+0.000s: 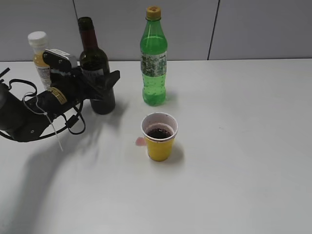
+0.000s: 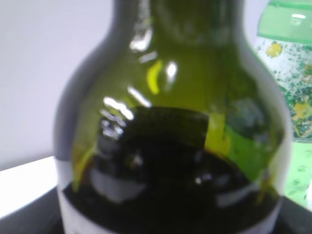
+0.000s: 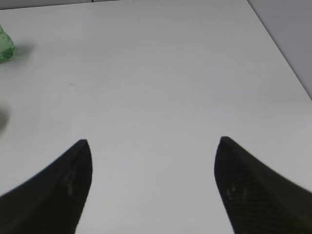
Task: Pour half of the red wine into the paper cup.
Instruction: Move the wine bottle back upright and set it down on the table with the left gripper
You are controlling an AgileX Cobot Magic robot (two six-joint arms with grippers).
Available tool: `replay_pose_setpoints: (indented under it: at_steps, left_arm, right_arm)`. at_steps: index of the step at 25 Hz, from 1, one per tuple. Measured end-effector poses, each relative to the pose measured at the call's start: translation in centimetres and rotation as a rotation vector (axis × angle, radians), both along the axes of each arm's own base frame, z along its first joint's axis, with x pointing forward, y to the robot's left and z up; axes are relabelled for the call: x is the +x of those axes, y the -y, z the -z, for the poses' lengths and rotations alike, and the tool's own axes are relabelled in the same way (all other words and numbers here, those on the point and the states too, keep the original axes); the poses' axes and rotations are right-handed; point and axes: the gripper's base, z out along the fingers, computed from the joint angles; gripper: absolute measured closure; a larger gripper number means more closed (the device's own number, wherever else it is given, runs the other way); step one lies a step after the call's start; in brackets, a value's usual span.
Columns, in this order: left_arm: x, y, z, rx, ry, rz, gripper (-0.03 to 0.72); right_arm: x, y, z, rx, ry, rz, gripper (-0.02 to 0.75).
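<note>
The red wine bottle [image 1: 95,61] stands upright on the table at the back left, its neck uncapped. My left gripper [image 1: 105,84] reaches in from the left and is shut on the bottle's lower body, one finger [image 1: 111,79] lying across its front. Up close, the bottle [image 2: 170,122] fills the left wrist view, with dark wine in its lower half. The yellow paper cup [image 1: 159,141] stands in front of it to the right, with dark wine [image 1: 159,132] inside. My right gripper [image 3: 153,146] is open over bare table, out of the exterior view.
A green plastic soda bottle [image 1: 154,63] stands right of the wine bottle and shows in the wrist views [image 2: 287,73] [image 3: 5,46]. A small orange juice bottle [image 1: 40,53] stands behind my left arm. A small pink spot [image 1: 140,141] lies left of the cup.
</note>
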Motion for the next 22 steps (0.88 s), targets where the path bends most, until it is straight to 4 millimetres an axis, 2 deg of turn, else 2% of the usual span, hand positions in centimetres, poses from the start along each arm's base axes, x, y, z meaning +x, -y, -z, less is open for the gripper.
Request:
replay_pose_setpoints:
  at_steps: [14, 18, 22]
  left_arm:
    - [0.0, 0.0, 0.03, 0.0, 0.001, 0.0, 0.141]
    - [0.03, -0.02, -0.27, -0.014, 0.025, -0.002, 0.071]
    - [0.0, 0.1, -0.7, -0.011, 0.036, 0.012, 0.057]
  right_arm:
    - [0.0, 0.0, 0.0, 0.0, 0.0, 0.0, 0.148]
    - [0.0, 0.0, 0.0, 0.0, 0.0, 0.0, 0.148]
    - [0.0, 0.0, 0.0, 0.0, 0.0, 0.0, 0.148]
